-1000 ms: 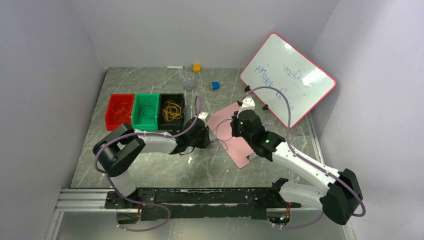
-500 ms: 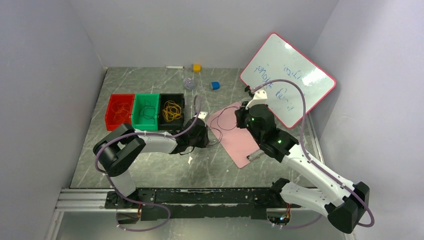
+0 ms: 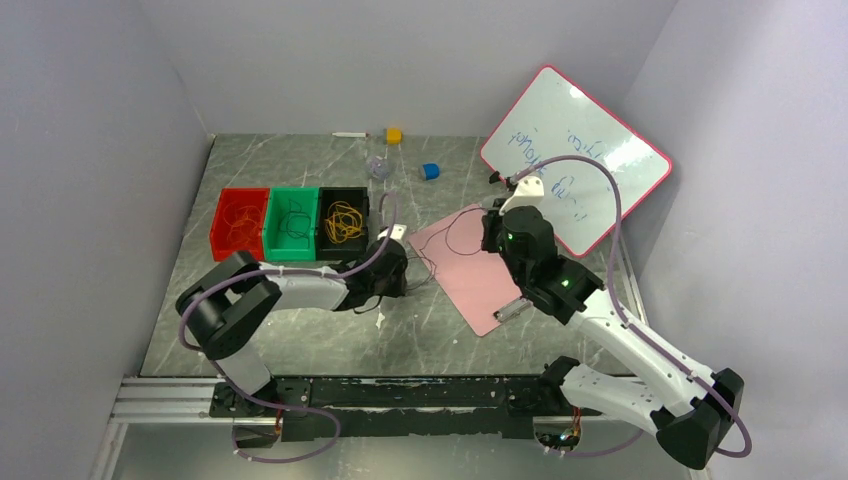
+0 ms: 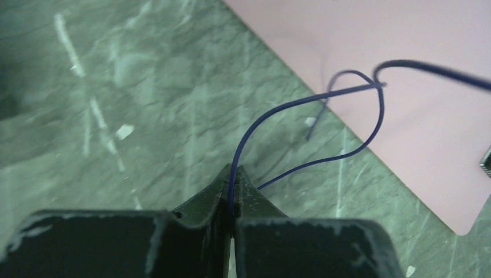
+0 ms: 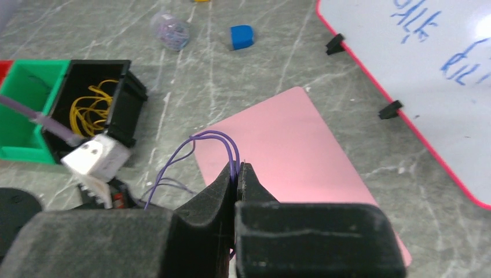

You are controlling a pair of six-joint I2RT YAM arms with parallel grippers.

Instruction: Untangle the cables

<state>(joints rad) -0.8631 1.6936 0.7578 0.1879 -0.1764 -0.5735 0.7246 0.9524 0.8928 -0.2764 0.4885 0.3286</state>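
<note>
A thin dark blue cable runs in loops over the pink mat between my two grippers. My left gripper sits low at the mat's left edge, shut on one end of the cable, which leaves its tips and curls onto the mat. My right gripper is raised over the mat's far part, shut on a doubled strand of the same cable. Yellow cables lie in the black bin; orange-red cables lie in the red bin; dark ones lie in the green bin.
The three bins stand in a row at the left. A whiteboard leans at the back right. A yellow cube, a blue cube and a clear bag lie near the back wall. A small metal piece lies on the mat.
My right gripper has risen and moved back and to the right with the cable, drawing its loops out over the mat. My left gripper has shifted slightly left and has just closed on the cable's end.
</note>
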